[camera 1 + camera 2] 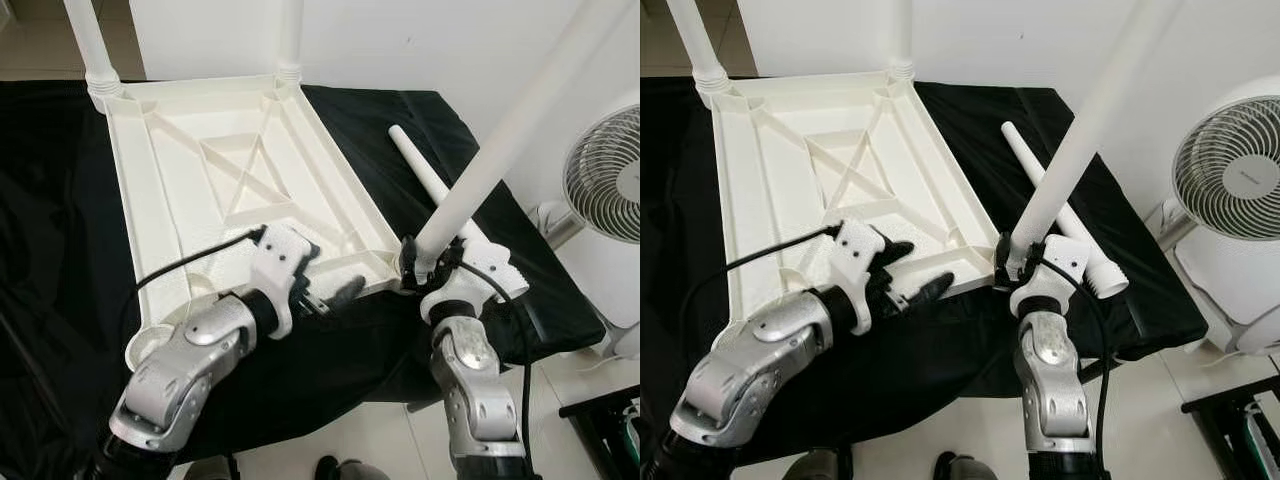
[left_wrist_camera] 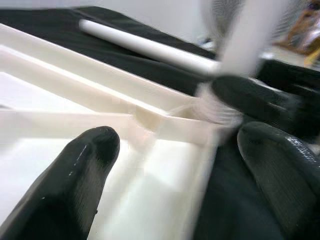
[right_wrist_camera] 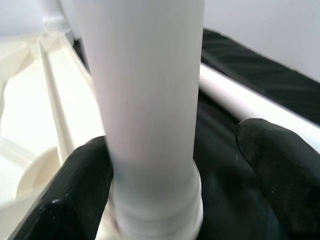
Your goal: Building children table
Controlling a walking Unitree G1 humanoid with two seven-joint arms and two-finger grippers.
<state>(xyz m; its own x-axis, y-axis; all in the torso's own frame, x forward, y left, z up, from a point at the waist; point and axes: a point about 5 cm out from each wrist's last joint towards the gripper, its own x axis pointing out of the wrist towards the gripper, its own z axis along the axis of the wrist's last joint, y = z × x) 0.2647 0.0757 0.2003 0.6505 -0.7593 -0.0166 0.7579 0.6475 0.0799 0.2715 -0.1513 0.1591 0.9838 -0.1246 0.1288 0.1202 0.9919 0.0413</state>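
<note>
The upturned tabletop is being viewed downward from the head; its near right corner is being framed closely from both wrists.
</note>
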